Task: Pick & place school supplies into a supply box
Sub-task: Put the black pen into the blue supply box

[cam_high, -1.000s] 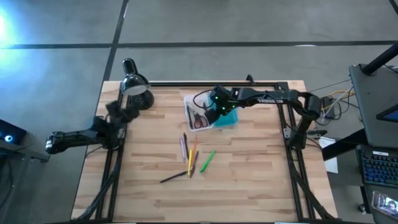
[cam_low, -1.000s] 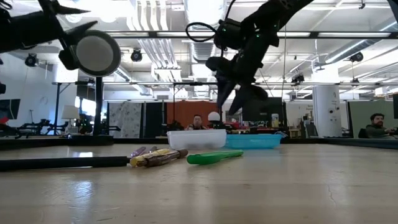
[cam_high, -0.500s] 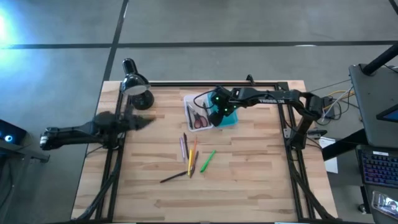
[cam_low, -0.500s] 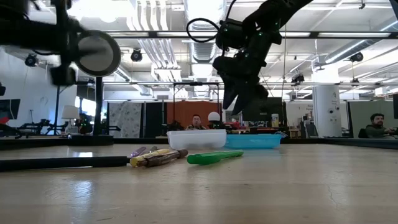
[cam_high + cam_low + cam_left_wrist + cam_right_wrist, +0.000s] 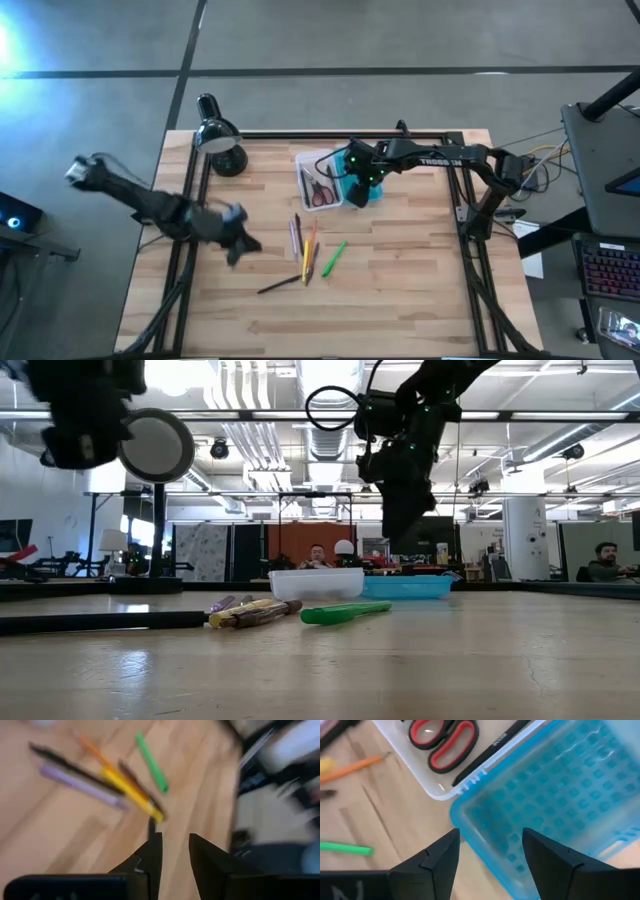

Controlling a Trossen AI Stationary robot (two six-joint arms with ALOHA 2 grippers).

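The supply box's clear case (image 5: 306,163) (image 5: 315,582) rests flat on the table at its far middle. Red-handled scissors (image 5: 445,740) and a dark pen (image 5: 495,745) lie inside. Its teal lid (image 5: 372,194) (image 5: 560,805) lies open beside it. Loose on the wood are a green pen (image 5: 334,257) (image 5: 152,762), a yellow one (image 5: 132,792), a purple one (image 5: 80,787), an orange one (image 5: 95,752) and some dark ones (image 5: 280,284). My right gripper (image 5: 358,185) (image 5: 490,835) hovers open above the lid's near corner. My left gripper (image 5: 243,243) (image 5: 175,840) moves over the wood left of the pens, slightly open.
A black desk lamp (image 5: 222,150) (image 5: 155,447) stands at the far left corner. Bare wood (image 5: 400,300) spreads near and right of the pens. Dark frame rails run along the table's left, right and far edges. People sit in the room beyond the table.
My left arm has swung fast from the table's left side in over the wood, toward the right and near side, and is still in motion left of the pens. My right gripper has shifted a little to the right above the teal lid and turned. The pens and box have not moved.
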